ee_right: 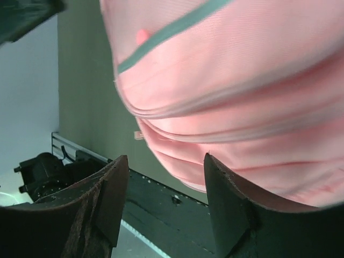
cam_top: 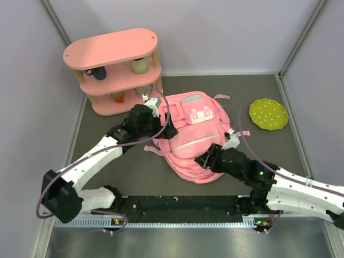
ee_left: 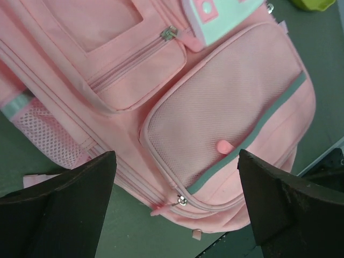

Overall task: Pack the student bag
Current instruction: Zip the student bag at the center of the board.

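The large soft pink fabric backpack [cam_top: 193,148] lies flat with its front pockets up in the middle of the dark grey counter [cam_top: 285,148]. It is just in front of a pink oval three-tier shelf [cam_top: 110,47] and well apart from a round green plate [cam_top: 267,114] on the right. The left hand [cam_top: 164,129] hovers over the backpack's left side, its fingers spread wide with nothing between them. The right hand [cam_top: 208,159] sits at the backpack's near right edge, fingers partly apart, gripping nothing
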